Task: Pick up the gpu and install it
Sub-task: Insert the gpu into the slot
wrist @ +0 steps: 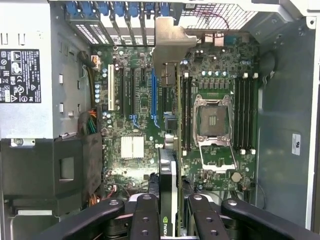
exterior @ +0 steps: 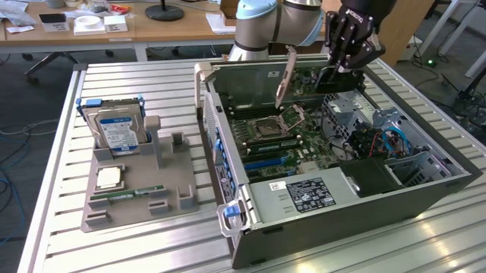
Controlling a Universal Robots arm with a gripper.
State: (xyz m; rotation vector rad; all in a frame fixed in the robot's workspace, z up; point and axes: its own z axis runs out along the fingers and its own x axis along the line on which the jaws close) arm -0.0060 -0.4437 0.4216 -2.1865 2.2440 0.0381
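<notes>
My gripper [exterior: 343, 63] is shut on the gpu [exterior: 334, 83], a dark card hanging edge-down over the open computer case [exterior: 425, 190]. Its silvery bracket [exterior: 286, 77] points toward the exterior view's left and slants down above the motherboard [exterior: 292, 142]. In the wrist view the gpu [wrist: 168, 172] appears edge-on between my black fingers [wrist: 145, 215], and its bracket [wrist: 169, 42] reaches toward the case's rear slot openings. The card hovers over the board between the expansion slots [wrist: 145, 95] and the memory slots beside the CPU socket [wrist: 212, 120]. It is clear of the board.
A grey parts holder [exterior: 163, 199] at the exterior view's left carries a hard drive [exterior: 118, 129], a CPU [exterior: 110, 178] and a memory stick [exterior: 125, 194]. Inside the case are the power supply [exterior: 304, 196], a black shroud [exterior: 372, 176] and blue cables [exterior: 391, 142]. Desks stand behind.
</notes>
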